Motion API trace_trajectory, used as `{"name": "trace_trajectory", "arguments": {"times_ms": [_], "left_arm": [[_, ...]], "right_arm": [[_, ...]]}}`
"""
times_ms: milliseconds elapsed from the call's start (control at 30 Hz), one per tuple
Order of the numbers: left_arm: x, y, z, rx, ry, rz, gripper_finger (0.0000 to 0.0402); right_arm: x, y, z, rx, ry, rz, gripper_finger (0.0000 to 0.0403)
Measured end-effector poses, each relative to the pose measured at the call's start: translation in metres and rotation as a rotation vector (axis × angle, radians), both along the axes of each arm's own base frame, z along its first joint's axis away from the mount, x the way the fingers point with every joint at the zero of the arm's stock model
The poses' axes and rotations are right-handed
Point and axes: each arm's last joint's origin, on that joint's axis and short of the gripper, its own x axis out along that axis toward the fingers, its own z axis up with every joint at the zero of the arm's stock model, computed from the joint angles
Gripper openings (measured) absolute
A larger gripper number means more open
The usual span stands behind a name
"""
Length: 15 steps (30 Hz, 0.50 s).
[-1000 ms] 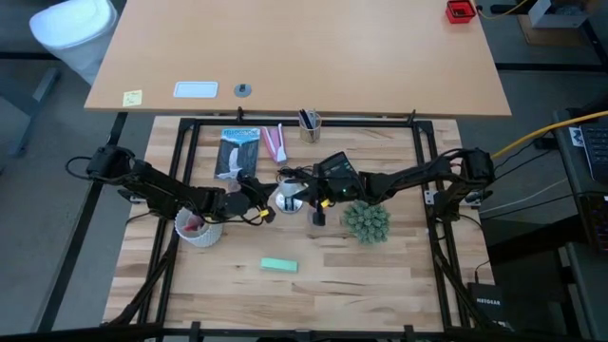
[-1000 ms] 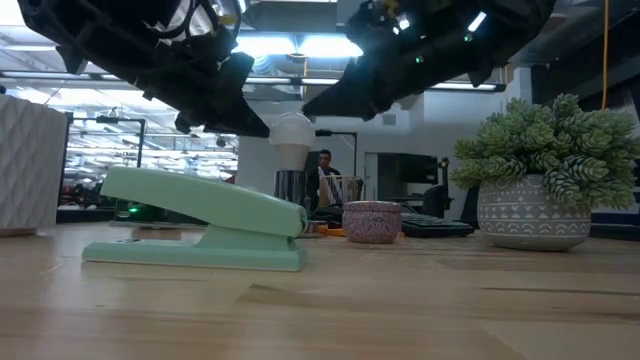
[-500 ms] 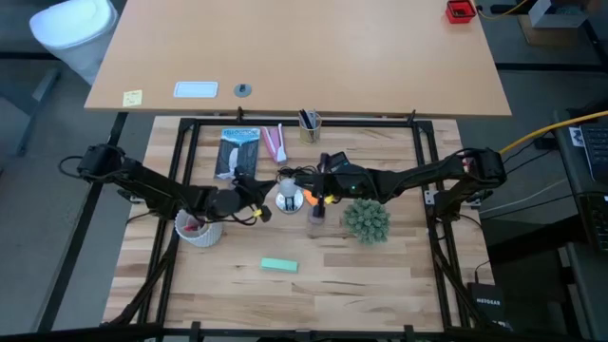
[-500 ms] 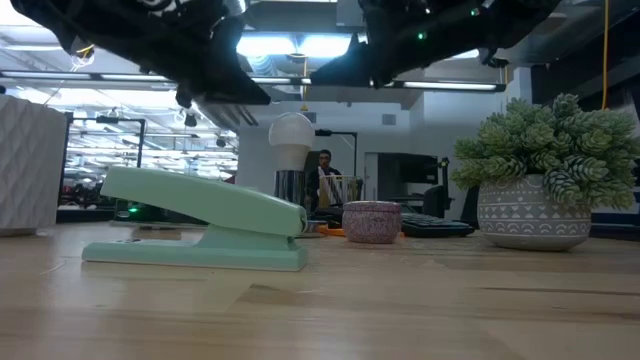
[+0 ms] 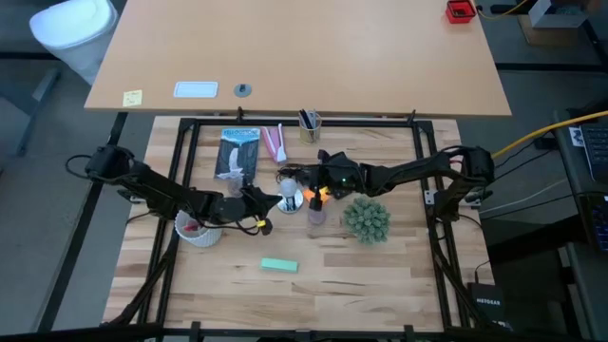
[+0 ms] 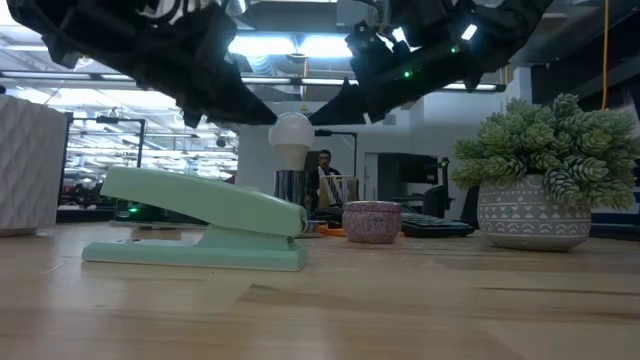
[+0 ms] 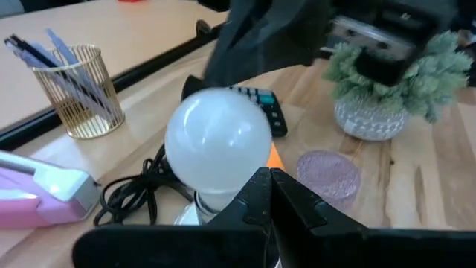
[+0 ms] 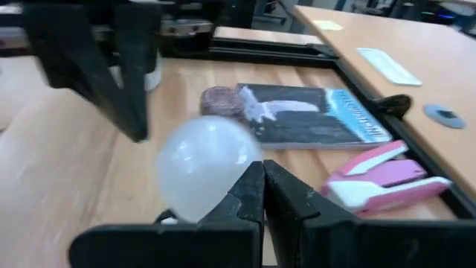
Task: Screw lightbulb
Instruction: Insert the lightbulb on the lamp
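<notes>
Nearest the low camera, a green stapler (image 6: 200, 222) lies on the counter (image 6: 400, 300), clear of the work. Behind it the lightbulb (image 6: 292, 135) stands upright in its socket near the counter's middle, so both arms can reach it. Left pincer (image 7: 269, 195) sits clenched just beside the bulb's globe, well above the base. Right pincer (image 8: 262, 186), also clenched and empty, noses against the globe from the opposite side. Off to the right stands a potted plant (image 6: 540, 180).
</notes>
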Motion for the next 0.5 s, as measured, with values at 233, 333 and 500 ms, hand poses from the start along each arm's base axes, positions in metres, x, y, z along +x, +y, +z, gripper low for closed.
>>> {"name": "trace_trajectory", "arguments": {"times_ms": [233,333,500], "left_arm": [[0.0010,0.0010,-0.0048,0.010,0.012,0.042,0.0000],[0.0005,0.0015,-0.0051,0.026,0.018,0.061,0.0000],[0.0000,0.0018,-0.0059,0.034,0.029,0.067,0.0000]], "right_arm": [[0.0023,0.0006,-0.0086,0.040,0.021,0.022,0.0012],[0.0024,0.0011,-0.0087,0.064,0.018,0.034,0.0012],[0.0026,0.0039,-0.0087,0.072,0.018,0.048,0.0012]]}}
